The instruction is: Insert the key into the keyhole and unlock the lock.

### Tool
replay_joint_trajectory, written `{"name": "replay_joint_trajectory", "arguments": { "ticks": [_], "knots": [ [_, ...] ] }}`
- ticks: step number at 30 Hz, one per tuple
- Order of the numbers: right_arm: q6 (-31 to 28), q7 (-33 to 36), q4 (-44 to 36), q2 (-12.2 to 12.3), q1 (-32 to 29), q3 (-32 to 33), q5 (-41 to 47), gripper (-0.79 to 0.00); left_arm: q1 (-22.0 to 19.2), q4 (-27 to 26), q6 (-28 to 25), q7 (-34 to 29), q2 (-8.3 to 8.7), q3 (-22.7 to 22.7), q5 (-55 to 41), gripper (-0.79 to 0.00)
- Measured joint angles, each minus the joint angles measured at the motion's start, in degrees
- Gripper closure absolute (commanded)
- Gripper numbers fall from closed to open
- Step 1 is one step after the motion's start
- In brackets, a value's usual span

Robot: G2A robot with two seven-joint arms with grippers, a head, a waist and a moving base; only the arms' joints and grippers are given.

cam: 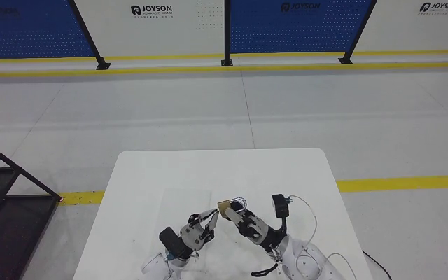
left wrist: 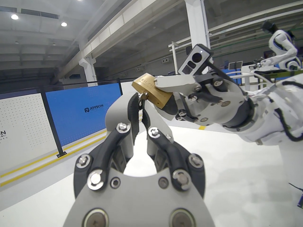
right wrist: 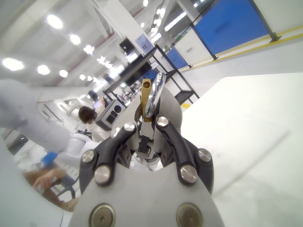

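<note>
My left tool (left wrist: 141, 109) pinched shut on key (left wrist: 142, 98), right tool (right wrist: 148, 115) clamped on brass lock (left wrist: 151, 90). Both hang above table (cam: 210, 168) near its middle, far edge well apart. Lock keyhole end faces key, touching; shackle (right wrist: 153, 95) points away.

lock (left wrist: 148, 88) in right gripper (cam: 235, 215) | key (left wrist: 142, 98) in left gripper (cam: 208, 220), touching lock | both above table (cam: 140, 182)
</note>
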Motion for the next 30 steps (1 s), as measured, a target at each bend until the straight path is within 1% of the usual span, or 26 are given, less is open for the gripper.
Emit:
{"name": "replay_joint_trajectory", "arguments": {
  "ticks": [4,10,14,17,23,30],
  "knots": [
    [0.4,-1.3,0.0,-0.1,0.1,0.1,0.1,0.000,0.2,-0.1,-3.1,0.1,0.05,0.4,-2.0,-0.785],
    [2.5,-2.8,0.5,-0.2,0.7,-0.1,0.2,0.000,3.0,-2.4,-11.8,-0.4,1.02,-1.0,-5.6,-0.785],
    [5.1,-2.9,1.3,-0.5,1.7,-0.5,0.3,0.000,6.5,-4.8,-17.9,-0.2,2.22,-4.5,-8.9,-0.785],
    [7.0,-2.1,2.1,-0.6,2.5,-0.8,0.6,0.000,9.2,-6.6,-20.9,0.4,3.12,-7.9,-10.8,-0.785],
    [13.2,0.9,4.5,-1.1,4.8,-3.0,-1.1,0.000,14.2,-9.1,-22.0,3.3,4.39,-13.7,-12.1,-0.785],
    [21.4,7.1,8.8,-2.4,9.1,-9.1,-4.8,0.000,17.3,-8.6,-23.4,7.9,5.32,-19.7,-15.4,-0.785]
  ]
}}
